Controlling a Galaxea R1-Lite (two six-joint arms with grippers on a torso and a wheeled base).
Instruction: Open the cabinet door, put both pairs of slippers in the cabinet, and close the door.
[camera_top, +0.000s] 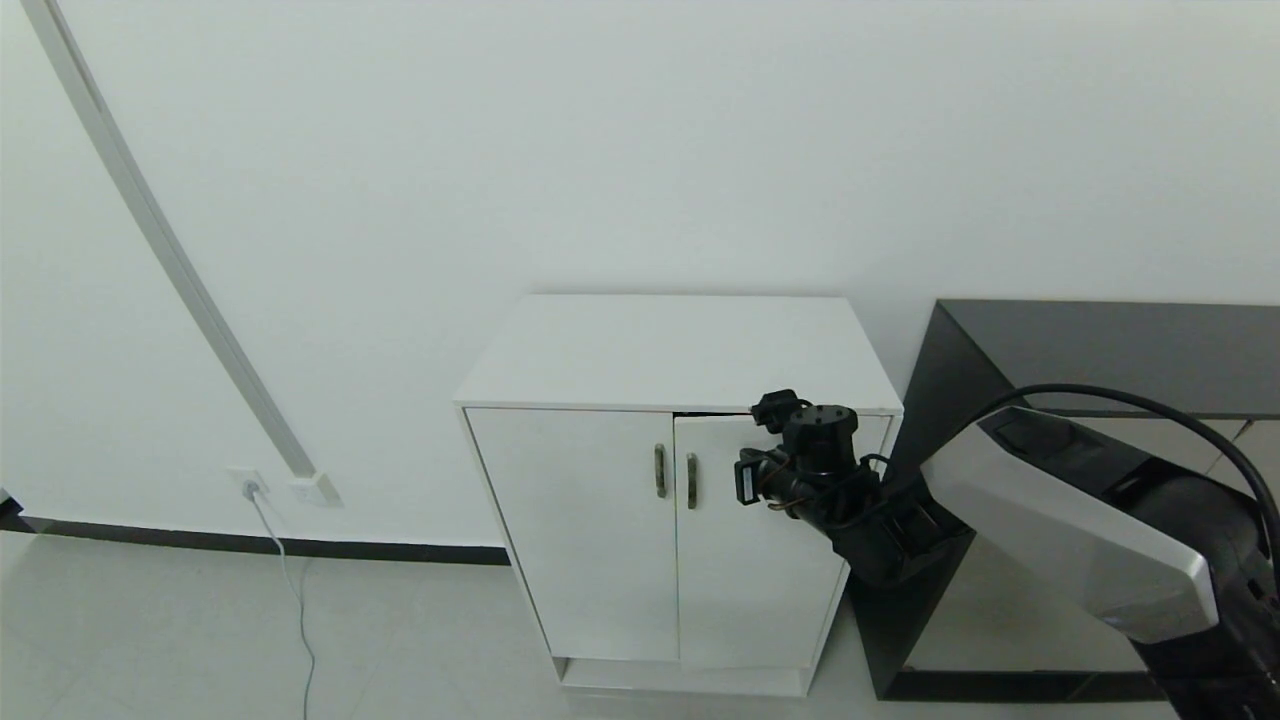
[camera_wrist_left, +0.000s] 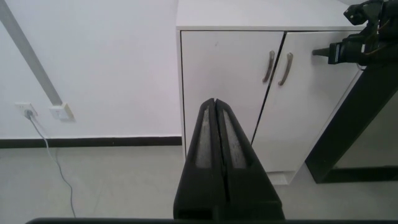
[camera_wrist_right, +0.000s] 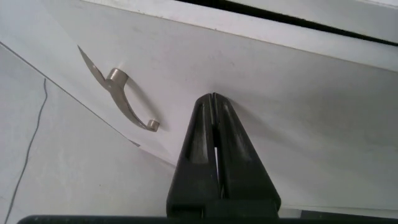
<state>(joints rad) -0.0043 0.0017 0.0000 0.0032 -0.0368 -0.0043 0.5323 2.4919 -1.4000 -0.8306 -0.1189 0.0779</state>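
A white two-door cabinet (camera_top: 670, 350) stands against the wall. Each door has a metal handle (camera_top: 660, 470) near the middle seam. A thin dark gap (camera_top: 712, 412) runs along the top of the right door (camera_top: 750, 580). My right gripper (camera_top: 742, 482) is shut, and its tips (camera_wrist_right: 213, 98) sit at the right door's face, just beside that door's handle (camera_wrist_right: 130, 99). My left gripper (camera_wrist_left: 215, 104) hangs low in front of the cabinet (camera_wrist_left: 224, 68), away from it. It is shut with nothing between its fingers.
A dark grey unit (camera_top: 1100, 350) stands right beside the cabinet on its right. On the left, a wall socket (camera_top: 250, 487) has a white cable running down over the grey tiled floor (camera_top: 200, 640). A slanted conduit (camera_top: 160, 240) crosses the wall.
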